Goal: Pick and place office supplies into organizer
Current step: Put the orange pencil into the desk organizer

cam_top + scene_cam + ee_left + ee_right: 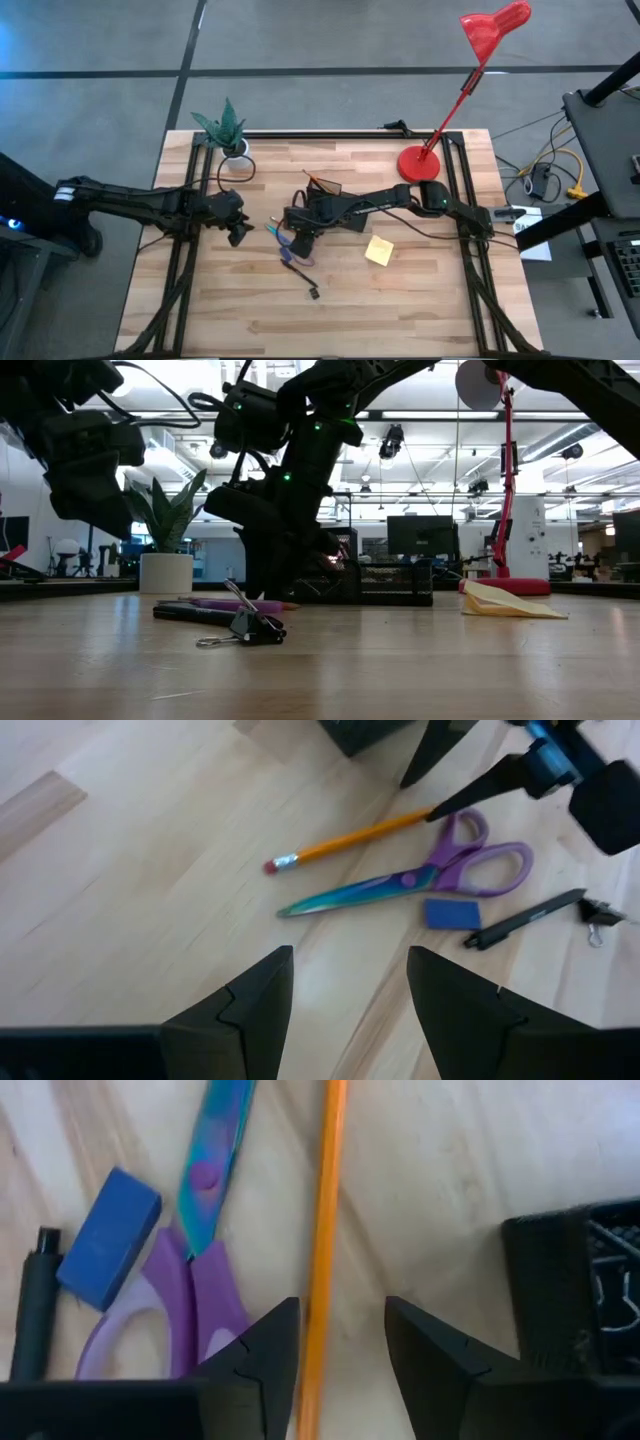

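An orange pencil (pixel 326 1210) lies flat on the wooden table beside purple-handled scissors (pixel 195 1270), a blue eraser (pixel 108 1238) and a dark pen (pixel 525 918). My right gripper (pixel 340 1350) points down over the pencil, open, one finger on each side of it, close to the black organizer (pixel 570 1290). My left gripper (pixel 350 990) hangs open above the table toward the left of these things, with nothing between its fingers. A black clip (pixel 245 628) and a yellow sticky-note pad (pixel 379 250) lie nearer the front. My right gripper straddles the orange pencil's shaft (pixel 318 1310) from above, fingers across it. The pencil lies flat on the table, close along one finger (pixel 265 1365); whether that finger touches it I cannot tell.
A red desk lamp (pixel 418 162) stands at the back right and a white plant pot (pixel 236 160) at the back left. The organizer (pixel 325 195) sits mid-table behind the supplies. Bare wood lies along the near edge.
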